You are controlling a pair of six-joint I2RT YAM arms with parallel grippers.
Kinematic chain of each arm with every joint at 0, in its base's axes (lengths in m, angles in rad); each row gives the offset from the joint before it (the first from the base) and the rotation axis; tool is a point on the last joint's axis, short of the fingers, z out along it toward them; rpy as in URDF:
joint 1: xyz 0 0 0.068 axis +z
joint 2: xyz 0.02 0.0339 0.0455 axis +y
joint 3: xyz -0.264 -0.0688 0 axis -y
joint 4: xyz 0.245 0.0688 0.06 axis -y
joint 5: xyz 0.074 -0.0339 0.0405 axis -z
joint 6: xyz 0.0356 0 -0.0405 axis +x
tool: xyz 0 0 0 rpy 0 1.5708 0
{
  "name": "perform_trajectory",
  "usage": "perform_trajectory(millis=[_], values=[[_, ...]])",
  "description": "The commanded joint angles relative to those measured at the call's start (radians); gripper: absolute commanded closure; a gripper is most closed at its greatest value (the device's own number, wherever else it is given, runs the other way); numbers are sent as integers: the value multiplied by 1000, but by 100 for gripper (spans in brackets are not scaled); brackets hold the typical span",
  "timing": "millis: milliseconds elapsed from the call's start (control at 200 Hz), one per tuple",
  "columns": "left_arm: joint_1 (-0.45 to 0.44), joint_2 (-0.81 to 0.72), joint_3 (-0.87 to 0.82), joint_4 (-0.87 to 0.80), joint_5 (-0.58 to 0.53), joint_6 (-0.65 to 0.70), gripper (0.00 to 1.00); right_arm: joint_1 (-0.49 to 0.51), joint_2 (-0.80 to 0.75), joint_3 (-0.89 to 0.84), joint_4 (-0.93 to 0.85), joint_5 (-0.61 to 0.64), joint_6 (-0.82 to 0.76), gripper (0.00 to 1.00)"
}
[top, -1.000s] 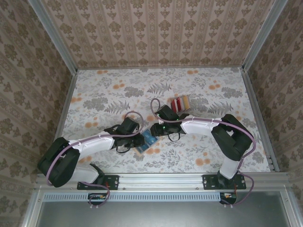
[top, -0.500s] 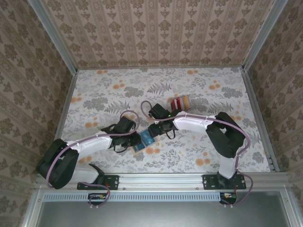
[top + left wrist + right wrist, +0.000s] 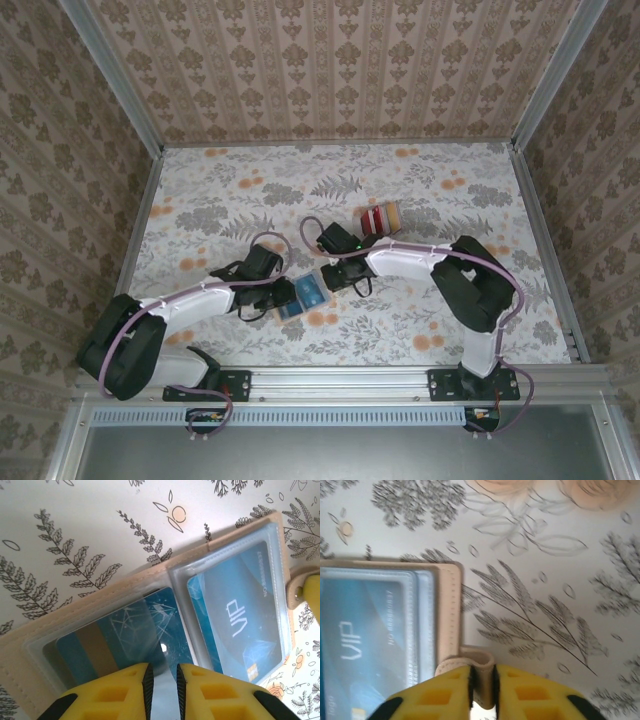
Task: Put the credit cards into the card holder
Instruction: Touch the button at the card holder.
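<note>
The card holder [image 3: 308, 294] lies open on the table between my two grippers, pinkish-tan outside and light blue inside. Its clear sleeves [image 3: 235, 615] show blue cards behind them. My left gripper [image 3: 162, 674] is slightly open over a clear inner sleeve at the holder's near edge. Over at the holder's [image 3: 375, 630] other side, my right gripper [image 3: 482, 675] is shut on the tan closing strap [image 3: 481, 662]. The credit cards [image 3: 379, 217], a small red, white and tan stack, lie farther back on the table, apart from both grippers.
The floral table cover [image 3: 450, 190] is bounded by patterned walls on three sides and a metal rail [image 3: 350, 378] at the near edge. Both arms lie low across the front middle of the table.
The left gripper has shifted a little to the left with the holder between it and the right one. The holder now lies spread wider and squarer to the table edge. The card stack has not moved.
</note>
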Motion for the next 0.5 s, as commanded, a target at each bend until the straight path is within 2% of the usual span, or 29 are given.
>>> perform_trajectory(millis=[0,265,495], values=[[12,5,-20,-24,-4,26,75,-15,-64,-76,2,-30,44,85],[13,72,11,13,27,36,75,-27,-145,-224,54,-51,106,84],[7,117,62,22,50,39,75,-60,-258,-265,87,-132,141,66]])
